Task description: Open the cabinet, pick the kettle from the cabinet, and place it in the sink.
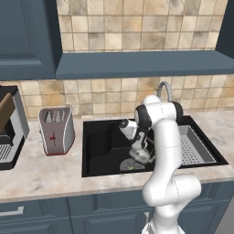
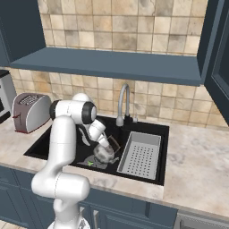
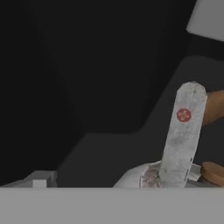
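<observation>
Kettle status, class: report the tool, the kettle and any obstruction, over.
Tool down in the black recessed sink, grip unclear. Small shiny silver kettle upright on the basin floor. Grey perforated strainer tray alongside, not obstructing.

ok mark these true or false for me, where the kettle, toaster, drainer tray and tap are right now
1. The squat shiny silver kettle sits inside the black recessed sink. True.
2. The silver toaster stands in the sink. False: it is on the marble counter, left of the basin.
3. A grey perforated drainer tray lies in the sink's right part. True.
4. The curved silver tap rises at the counter's front edge. False: it rises behind the sink, by the tiled wall.
</observation>
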